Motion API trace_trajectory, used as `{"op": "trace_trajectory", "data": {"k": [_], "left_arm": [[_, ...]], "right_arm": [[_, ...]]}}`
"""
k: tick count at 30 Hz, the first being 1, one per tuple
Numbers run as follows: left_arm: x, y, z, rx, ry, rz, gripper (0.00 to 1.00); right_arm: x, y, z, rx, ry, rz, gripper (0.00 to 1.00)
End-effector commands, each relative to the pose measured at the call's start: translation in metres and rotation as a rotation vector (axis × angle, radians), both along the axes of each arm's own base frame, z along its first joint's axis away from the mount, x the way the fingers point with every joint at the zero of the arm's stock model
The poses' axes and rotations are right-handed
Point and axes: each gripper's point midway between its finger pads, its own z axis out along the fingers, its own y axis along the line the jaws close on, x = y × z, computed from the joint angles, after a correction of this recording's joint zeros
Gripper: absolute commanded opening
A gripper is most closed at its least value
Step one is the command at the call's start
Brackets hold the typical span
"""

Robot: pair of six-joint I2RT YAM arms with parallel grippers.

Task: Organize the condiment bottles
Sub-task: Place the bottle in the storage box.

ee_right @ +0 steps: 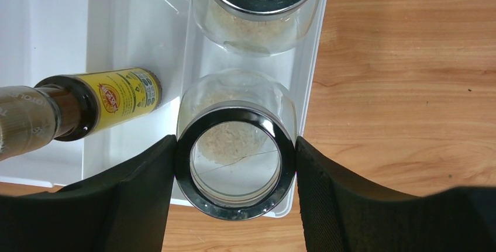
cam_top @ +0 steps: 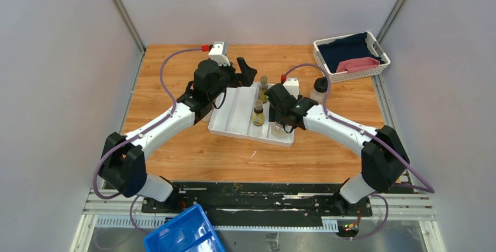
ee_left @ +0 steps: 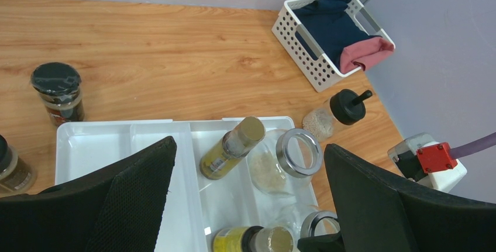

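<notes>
A white divided tray (cam_top: 231, 111) lies mid-table. My right gripper (ee_right: 235, 147) is shut on a squat clear glass jar (ee_right: 235, 161) with a metal rim, which stands at the near end of the tray's right compartment. A second glass jar (ee_right: 257, 6) stands just beyond it. Two yellow-labelled bottles (ee_left: 231, 149) (ee_right: 111, 103) are in the middle compartment. My left gripper (ee_left: 248, 147) is open and empty above the tray's far end (cam_top: 245, 72). Two black-lidded jars (ee_left: 57, 91) (ee_left: 9, 167) stand on the table left of the tray. A black-spouted jar (ee_left: 336, 114) stands to its right.
A white perforated basket (cam_top: 351, 56) holding dark and pink cloths sits at the far right corner. A blue bin (cam_top: 184, 234) sits below the table's near edge. Grey walls close in the left, back and right sides.
</notes>
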Motion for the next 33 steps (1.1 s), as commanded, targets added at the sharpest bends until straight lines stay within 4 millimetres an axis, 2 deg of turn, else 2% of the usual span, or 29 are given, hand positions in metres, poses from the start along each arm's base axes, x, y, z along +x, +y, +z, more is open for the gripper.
{"op": "trace_trajectory", "data": {"k": [1,5,6,16,33], "left_arm": [[-0.003,-0.005,0.001,-0.008,-0.002,-0.016,1.00],[-0.003,-0.006,0.001,-0.009,-0.002,-0.019,1.00],[-0.003,-0.006,0.000,-0.008,-0.002,-0.020,1.00],[-0.003,-0.006,0.000,-0.007,-0.002,-0.021,1.00],[-0.003,-0.007,-0.002,-0.005,0.003,-0.024,1.00]], "right_arm": [[-0.011,-0.007,-0.004,-0.021,0.016,-0.013,0.35],[-0.010,-0.002,-0.006,-0.001,0.022,-0.026,0.03],[-0.010,0.000,-0.007,0.006,0.022,-0.033,0.00],[-0.002,0.029,-0.002,0.052,0.005,-0.080,0.00],[-0.001,0.011,-0.001,0.013,-0.030,-0.184,0.00]]}}
